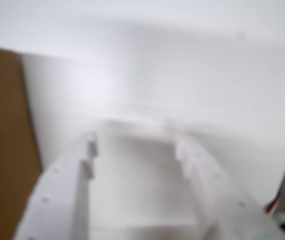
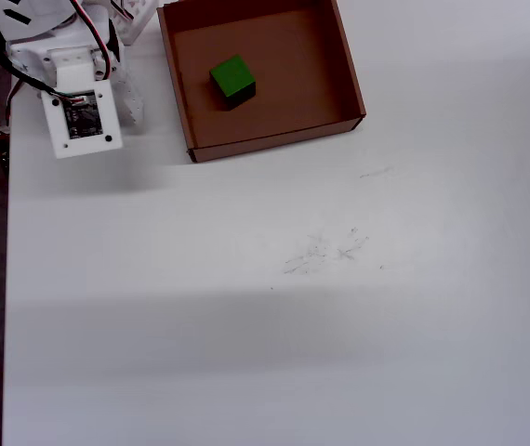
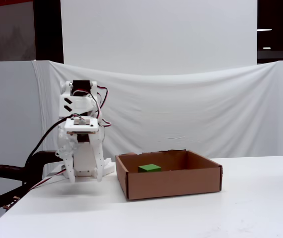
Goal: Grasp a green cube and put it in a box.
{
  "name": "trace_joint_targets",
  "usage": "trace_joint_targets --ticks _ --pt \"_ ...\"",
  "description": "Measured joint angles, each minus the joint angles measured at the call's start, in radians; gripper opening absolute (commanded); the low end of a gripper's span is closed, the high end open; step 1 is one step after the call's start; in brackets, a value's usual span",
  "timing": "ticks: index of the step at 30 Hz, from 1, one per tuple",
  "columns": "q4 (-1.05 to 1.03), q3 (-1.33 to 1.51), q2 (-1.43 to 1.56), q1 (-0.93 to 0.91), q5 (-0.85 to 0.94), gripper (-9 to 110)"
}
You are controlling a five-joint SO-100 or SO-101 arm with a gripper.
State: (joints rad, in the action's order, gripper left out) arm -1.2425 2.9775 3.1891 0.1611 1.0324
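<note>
The green cube (image 2: 231, 78) lies on the floor of the brown cardboard box (image 2: 295, 65), left of its middle in the overhead view. In the fixed view the green cube (image 3: 149, 168) shows over the front wall of the box (image 3: 171, 184). My white gripper (image 3: 84, 179) hangs folded, pointing down at the table left of the box. In the blurred wrist view my gripper (image 1: 135, 145) is open and empty over bare white table, and a strip of the box (image 1: 2, 150) shows at the left edge. The cube is out of that view.
The white table (image 2: 293, 325) stretches in front of the box, with faint scuff marks (image 2: 325, 249). Its left edge (image 2: 5, 307) drops to a dark floor. The arm's body and cables (image 2: 70, 65) sit at the top left corner. A white cloth backdrop (image 3: 191, 109) hangs behind.
</note>
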Motion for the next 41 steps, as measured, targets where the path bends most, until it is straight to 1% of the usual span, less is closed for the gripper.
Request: trace_joint_targets --ticks 41 --pt "0.000 0.000 0.000 0.000 -0.025 21"
